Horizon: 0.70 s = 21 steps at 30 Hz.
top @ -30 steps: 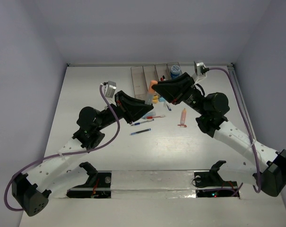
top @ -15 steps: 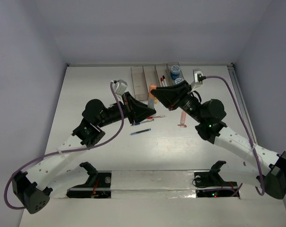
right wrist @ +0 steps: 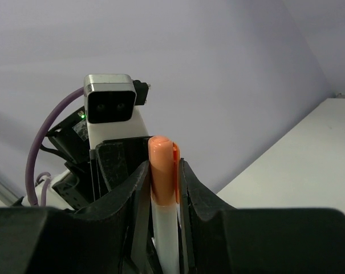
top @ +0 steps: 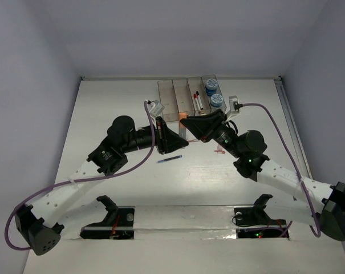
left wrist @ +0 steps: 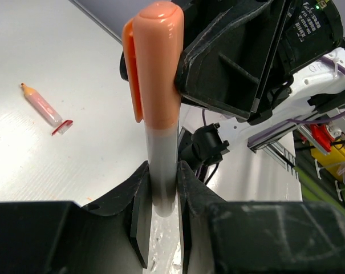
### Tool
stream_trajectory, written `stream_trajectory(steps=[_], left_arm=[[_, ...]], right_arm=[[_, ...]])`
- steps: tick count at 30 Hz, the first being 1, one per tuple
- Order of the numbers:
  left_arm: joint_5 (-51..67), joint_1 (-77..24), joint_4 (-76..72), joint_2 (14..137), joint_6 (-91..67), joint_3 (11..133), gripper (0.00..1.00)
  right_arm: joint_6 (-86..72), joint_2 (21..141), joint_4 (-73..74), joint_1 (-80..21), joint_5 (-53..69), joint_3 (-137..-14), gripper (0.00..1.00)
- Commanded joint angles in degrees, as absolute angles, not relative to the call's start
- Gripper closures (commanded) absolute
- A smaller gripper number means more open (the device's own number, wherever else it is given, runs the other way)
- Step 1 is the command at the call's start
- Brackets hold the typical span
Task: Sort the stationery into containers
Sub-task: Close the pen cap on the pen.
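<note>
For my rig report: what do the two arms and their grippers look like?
The left arm and right arm have white links, black joint housings and black bases. The left gripper and right gripper are black, wedge-shaped, two-fingered. A purple cable runs along each to a grey wrist camera.

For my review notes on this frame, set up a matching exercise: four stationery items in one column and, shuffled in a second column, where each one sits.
Items
1. orange-capped marker
2. blue pen
3. blue jars
4. thin pens

Places
A. in the far-right bin
B. lying loose on the table
C. clamped at one end by the left gripper and at the other by the right gripper
D. in the bin second from the right

Pairs: 1-C; 2-B; 3-A; 4-D
</note>
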State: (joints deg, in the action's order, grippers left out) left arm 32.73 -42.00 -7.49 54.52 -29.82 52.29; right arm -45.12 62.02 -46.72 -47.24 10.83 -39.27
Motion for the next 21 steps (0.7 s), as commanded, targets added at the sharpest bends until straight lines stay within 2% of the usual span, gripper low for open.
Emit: stream_trajectory(steps=[1, 6, 11, 16, 21], left_arm=[[17.5, -39.3, -41.6, 52.2, -28.9, 62.7, 1.00], [16.3, -39.3, -39.5, 51.0, -29.3, 60.2, 1.00], [13.5, -39.3, -36.0, 48.1, -26.0, 59.8, 1.00], [13.4, -39.3, -32.5, 48.0, -23.3, 64.6, 1.00], [14.1, -38.7, -31.6, 49.3, -24.6, 65.5, 1.00]], right_arm=[[-42.8, 63.0, -19.0, -54.0, 29.5, -33.8, 1.00], [-40.5, 62.8, -17.4, -54.0, 25.1, -39.1, 1.00], [-40.3, 63.6, -17.0, -52.9, 25.7, -41.9, 1.00], [-42.0, 66.5, -18.2, -52.9, 28.6, -38.7, 1.00], [-47.1, 65.7, -25.6, -52.9, 29.7, -32.1, 1.00]])
